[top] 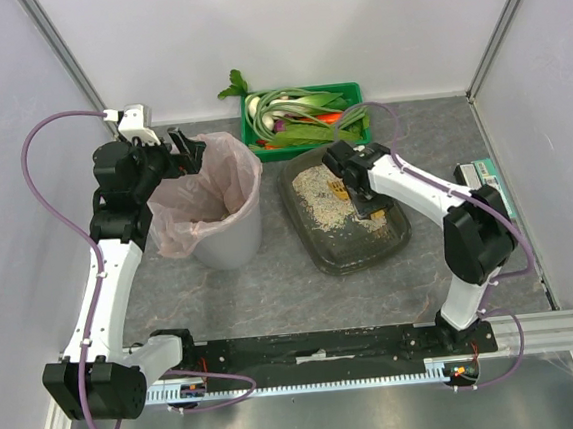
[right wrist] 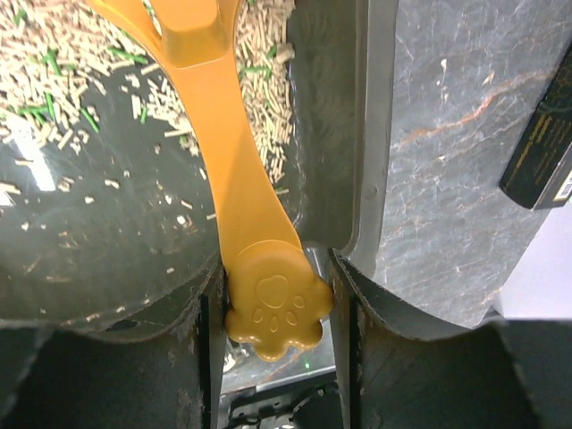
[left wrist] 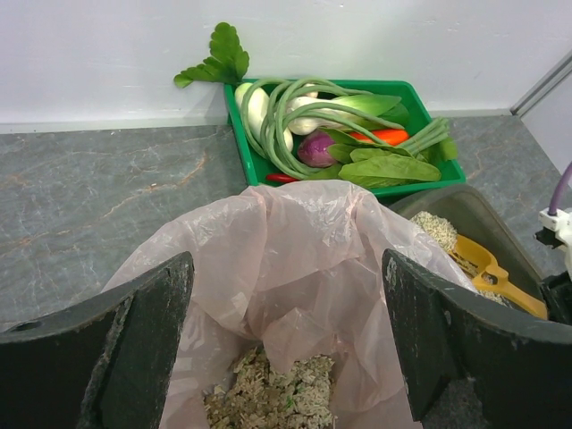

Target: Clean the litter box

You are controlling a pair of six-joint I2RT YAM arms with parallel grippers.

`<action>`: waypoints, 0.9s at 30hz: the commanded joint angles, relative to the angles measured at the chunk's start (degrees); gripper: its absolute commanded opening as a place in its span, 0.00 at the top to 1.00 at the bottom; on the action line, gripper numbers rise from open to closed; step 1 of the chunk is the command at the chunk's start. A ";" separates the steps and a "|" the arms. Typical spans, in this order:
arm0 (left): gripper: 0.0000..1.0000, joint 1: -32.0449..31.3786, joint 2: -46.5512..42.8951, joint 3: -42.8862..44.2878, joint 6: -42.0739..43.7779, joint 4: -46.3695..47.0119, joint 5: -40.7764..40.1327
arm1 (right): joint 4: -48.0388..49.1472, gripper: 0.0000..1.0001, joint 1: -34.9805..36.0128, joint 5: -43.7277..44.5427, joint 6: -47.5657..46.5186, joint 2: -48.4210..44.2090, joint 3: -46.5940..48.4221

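Because the litter box [top: 365, 251] is a shallow tray of stiff plastic, I judge it light and likely to slide on the smooth table [top: 224, 300] if pushed. Its raised rim along a long side looks the best place to grip, should it need steadying. The litter is loose and grainy, so it should pour easily and spill off a tilted scoop. That favours lifting level and slowly.

The box is dark grey and rectangular with rounded corners. Pale beige pellets with a few green flecks lie heaped toward its far end, and the near floor is mostly bare. It sits right of centre on the table, just beside the bin [top: 231, 241] and in front of a green crate [top: 351, 90] of vegetables.

The right hand [right wrist: 275, 290] is clamped on the paw-shaped end of a yellow scoop [right wrist: 219, 134], whose head lies in the litter. The left hand [left wrist: 286, 304] hovers over the bin with its jaws wide apart, holding nothing. Some litter lies inside the pink liner [left wrist: 295, 241].
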 commanded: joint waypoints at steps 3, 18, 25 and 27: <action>0.08 -0.29 -1.17 1.47 -1.21 1.13 0.79 | 3.35 1.00 -0.04 3.07 0.17 3.86 5.62; 0.08 -0.29 -1.08 1.56 -1.47 1.13 1.23 | 6.78 1.00 0.57 5.09 1.14 9.31 7.39; 0.08 -0.29 -1.00 1.56 -1.65 1.04 1.41 | 16.34 1.00 2.86 7.55 1.40 6.76 0.27; 0.08 -0.29 -1.00 1.64 -1.65 1.04 1.32 | 17.85 1.00 3.74 9.30 1.57 5.89 -1.22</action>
